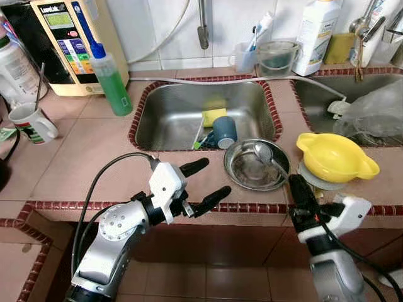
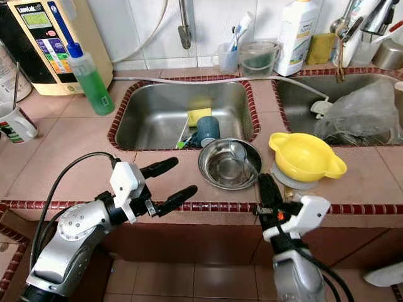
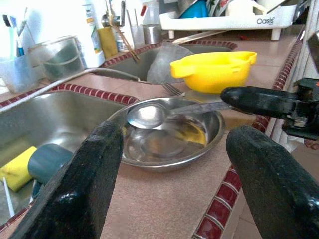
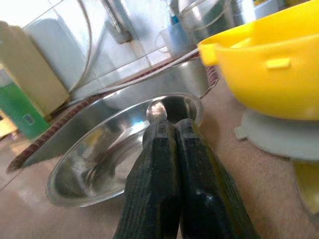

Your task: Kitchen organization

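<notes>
- Starting at our left, a white mug with a straw [image 1: 30, 122] is standing on the pink tiled counter [image 1: 82, 157], and a tall green bottle of dish soap [image 1: 111, 79] is standing just beside the sink's corner.
- Our left gripper [image 1: 200, 185] is hovering over the counter's front edge with its two black fingers spread wide and holding nothing, apparently waiting, aimed towards the bowl.
- Behind it, the stainless steel sink basin [image 1: 170, 113] is holding a yellow sponge [image 1: 213, 116] and a dark blue cup [image 1: 224, 131] lying on its side.
- In the middle, the shallow round steel bowl [image 1: 242, 173] is sitting on the counter by the sink rim.
- Our right gripper [image 1: 295, 187] is pinching the handle of a long metal spoon [image 1: 263, 151] between closed fingers, keeping the spoon's head over the bowl, probably to lift it out or set it in.
- To the right, a yellow plastic bowl with two handles [image 1: 335, 156] is sitting close beside the steel bowl, crowding that side.
</notes>
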Robot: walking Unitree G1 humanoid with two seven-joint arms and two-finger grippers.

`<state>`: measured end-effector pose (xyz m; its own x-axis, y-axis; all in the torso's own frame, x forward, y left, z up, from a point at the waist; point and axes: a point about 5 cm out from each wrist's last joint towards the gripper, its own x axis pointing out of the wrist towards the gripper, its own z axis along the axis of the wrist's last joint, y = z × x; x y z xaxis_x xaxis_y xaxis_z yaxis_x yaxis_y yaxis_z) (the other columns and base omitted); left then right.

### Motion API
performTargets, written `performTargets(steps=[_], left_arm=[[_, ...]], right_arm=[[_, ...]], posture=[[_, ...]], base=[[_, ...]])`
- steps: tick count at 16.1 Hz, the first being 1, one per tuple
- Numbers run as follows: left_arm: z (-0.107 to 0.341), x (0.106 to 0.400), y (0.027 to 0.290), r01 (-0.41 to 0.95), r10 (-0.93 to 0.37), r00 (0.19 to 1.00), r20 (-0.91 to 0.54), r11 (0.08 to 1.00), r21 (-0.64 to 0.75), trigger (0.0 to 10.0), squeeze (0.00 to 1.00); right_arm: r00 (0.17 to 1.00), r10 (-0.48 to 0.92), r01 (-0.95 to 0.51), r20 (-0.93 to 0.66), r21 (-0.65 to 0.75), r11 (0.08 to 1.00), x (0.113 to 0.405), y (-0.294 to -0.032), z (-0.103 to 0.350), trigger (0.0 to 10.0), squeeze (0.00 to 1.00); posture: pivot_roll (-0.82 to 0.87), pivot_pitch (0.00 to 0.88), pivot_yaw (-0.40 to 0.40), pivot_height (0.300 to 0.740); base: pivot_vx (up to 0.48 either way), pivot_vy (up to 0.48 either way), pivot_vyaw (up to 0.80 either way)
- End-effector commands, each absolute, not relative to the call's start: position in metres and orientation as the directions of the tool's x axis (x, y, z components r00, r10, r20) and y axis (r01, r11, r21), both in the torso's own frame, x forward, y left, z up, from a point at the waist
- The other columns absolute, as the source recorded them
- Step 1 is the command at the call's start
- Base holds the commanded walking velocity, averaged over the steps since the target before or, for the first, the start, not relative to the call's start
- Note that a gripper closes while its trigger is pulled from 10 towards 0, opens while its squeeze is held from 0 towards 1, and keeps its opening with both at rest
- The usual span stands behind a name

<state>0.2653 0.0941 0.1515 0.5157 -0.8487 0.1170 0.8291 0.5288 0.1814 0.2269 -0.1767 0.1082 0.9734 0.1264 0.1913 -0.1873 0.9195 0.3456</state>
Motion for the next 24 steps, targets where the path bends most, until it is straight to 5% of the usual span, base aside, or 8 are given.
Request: performTargets(steps=[1,7,24], left_arm=[[0.154,0.265,0.098,0.819,-0.840,0.529,0.119,0.542,0.189,10.0,0.00],[0.154,0.267,0.098,0.817,-0.839,0.531,0.123,0.545,0.191,10.0,0.00],[0.169,0.301,0.109,0.771,-0.780,0.593,0.201,0.621,0.137,10.0,0.00]], right_arm=[[0.983,0.152,-0.180,0.106,0.348,0.920,0.216,-0.170,0.093,10.0,0.00],[0.982,0.182,-0.186,0.043,0.323,0.928,0.191,-0.171,0.084,10.0,0.00],[0.921,0.229,-0.298,0.316,0.193,0.935,0.217,-0.182,0.158,10.0,0.00]], posture=[[-0.12,0.113,0.106,0.740],[-0.13,0.109,0.102,0.740],[-0.16,0.035,0.098,0.740]], base=[[0.000,0.000,0.00],[0.000,0.000,0.00],[0.000,0.000,0.00]])
